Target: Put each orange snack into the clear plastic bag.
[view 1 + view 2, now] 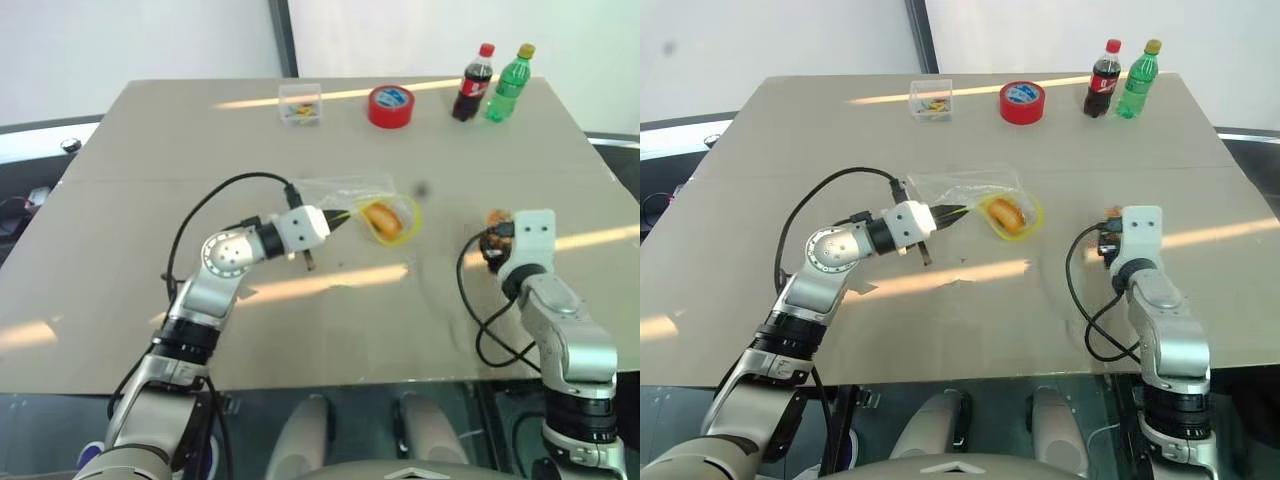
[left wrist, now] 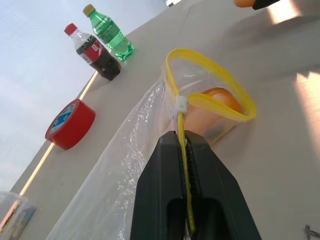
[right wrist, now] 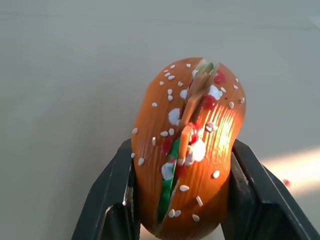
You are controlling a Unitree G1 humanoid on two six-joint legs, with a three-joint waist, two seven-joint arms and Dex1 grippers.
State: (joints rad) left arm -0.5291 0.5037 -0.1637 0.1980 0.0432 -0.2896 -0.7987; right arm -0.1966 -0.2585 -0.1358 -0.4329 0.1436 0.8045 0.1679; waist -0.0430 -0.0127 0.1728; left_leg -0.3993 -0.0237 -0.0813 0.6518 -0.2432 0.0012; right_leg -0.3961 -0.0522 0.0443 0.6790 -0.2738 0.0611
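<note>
The right gripper (image 3: 180,220) is clamping its jaws on the flanks of one orange snack (image 3: 187,150), holding it on edge so the seam with red, green and white filling is facing the wrist camera. The left gripper (image 2: 187,150) is pinching its closed jaws on the yellow seal strip of the clear plastic bag (image 1: 365,200), keeping the mouth propped open as a loop.

Taking the bag as landmark: the other orange snack (image 1: 380,217) is already sitting inside it, just behind the mouth. The held snack is hanging well to the right of the bag, apart from it, over the bare bench (image 1: 120,230). So I judge the job about half done: one piece bagged, one gripped and yet to be carried across and dropped in.

The right wrist view is showing the grip and the speckled filling; the head views are giving the gap between snack and bag. The left wrist view is revealing the open loop.
</note>
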